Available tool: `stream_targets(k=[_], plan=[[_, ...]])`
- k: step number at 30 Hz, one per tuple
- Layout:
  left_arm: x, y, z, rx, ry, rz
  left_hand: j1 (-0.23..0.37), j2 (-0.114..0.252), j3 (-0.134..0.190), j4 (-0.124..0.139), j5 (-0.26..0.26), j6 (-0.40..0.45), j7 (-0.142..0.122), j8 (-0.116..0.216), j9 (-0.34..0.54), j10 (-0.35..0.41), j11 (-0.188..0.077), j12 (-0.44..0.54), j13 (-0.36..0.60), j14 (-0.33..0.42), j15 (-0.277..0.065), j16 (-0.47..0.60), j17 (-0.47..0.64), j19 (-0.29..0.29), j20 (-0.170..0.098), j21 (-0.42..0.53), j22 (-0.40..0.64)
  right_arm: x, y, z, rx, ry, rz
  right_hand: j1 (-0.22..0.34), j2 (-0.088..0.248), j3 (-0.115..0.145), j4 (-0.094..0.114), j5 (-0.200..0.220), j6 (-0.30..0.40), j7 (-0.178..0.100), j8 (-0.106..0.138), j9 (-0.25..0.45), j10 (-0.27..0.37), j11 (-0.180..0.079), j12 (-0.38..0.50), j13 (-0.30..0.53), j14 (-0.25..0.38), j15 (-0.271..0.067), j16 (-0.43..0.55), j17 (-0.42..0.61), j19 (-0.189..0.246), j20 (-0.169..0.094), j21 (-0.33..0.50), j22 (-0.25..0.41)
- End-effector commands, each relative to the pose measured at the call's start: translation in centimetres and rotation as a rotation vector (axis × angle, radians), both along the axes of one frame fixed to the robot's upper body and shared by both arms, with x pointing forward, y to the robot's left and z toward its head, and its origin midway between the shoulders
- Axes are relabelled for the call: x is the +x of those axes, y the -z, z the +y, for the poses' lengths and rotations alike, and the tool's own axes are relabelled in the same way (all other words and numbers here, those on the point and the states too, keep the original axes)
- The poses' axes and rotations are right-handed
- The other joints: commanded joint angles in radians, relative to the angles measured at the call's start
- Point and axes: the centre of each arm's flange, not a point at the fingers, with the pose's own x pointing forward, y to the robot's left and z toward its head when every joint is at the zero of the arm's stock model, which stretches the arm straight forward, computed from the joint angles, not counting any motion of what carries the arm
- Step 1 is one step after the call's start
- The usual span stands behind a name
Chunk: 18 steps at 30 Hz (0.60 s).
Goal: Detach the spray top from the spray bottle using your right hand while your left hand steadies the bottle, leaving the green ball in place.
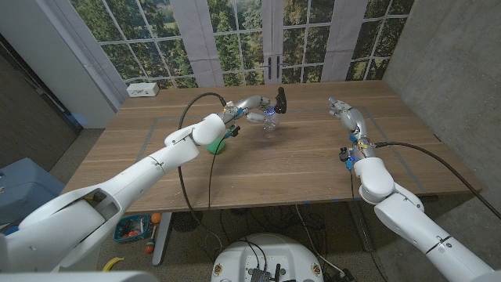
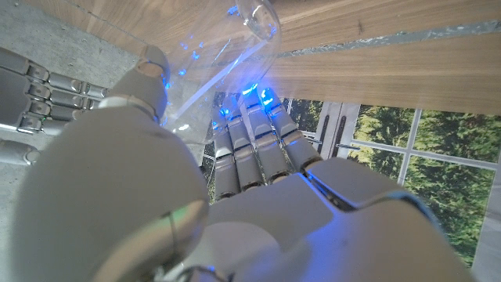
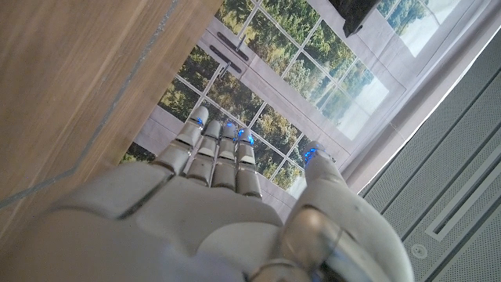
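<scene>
One green ball (image 1: 218,146), head view alone.

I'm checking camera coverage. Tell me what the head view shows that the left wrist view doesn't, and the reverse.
Head view alone: the green ball beside the left forearm, the black spray top on the bottle, the right hand apart from it with nothing held, and a white box at the far table corner.

Left wrist view alone: the fingers close up, wrapped on clear plastic lit blue.

Both: the left hand gripping the spray bottle, the wooden table, the windows.
</scene>
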Motion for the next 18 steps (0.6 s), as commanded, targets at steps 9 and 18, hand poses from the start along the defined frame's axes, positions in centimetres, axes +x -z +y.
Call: stream_targets(k=[9, 18], plan=[[-1.2, -1.1, -1.0, 0.105, -0.043, -0.046, 0.194, 0.198, 0.001, 0.007, 0.012, 0.193, -0.098, 0.116, 0.055, 0.282, -0.193, 0.053, 0.227, 0.023, -0.202, -0.001, 0.002, 0.004, -0.007, 0.006, 0.002, -0.9, -1.1, 2.1, -0.143, 0.042, -0.013, 0.004, -0.005, -0.008, -0.005, -0.004, -0.007, -0.008, 0.003, 0.005, -0.003, -0.008, -0.001, 0.003, -0.008, -0.007, 0.0, 0.002, 0.003, 0.009, -0.007, 0.005], [-1.6, -1.3, -1.5, 0.133, -0.048, -0.054, 0.196, 0.198, -0.002, 0.007, 0.013, 0.193, -0.1, 0.117, 0.057, 0.284, -0.194, 0.053, 0.236, 0.023, -0.203, -0.003, 0.003, 0.001, -0.009, 0.007, 0.002, -1.8, -1.4, 3.1, -0.209, 0.06, -0.018, 0.004, -0.01, -0.01, -0.009, -0.005, -0.008, -0.013, 0.003, 0.005, -0.011, -0.017, -0.004, 0.003, -0.019, -0.007, -0.004, 0.002, -0.003, 0.013, -0.013, 0.005]])
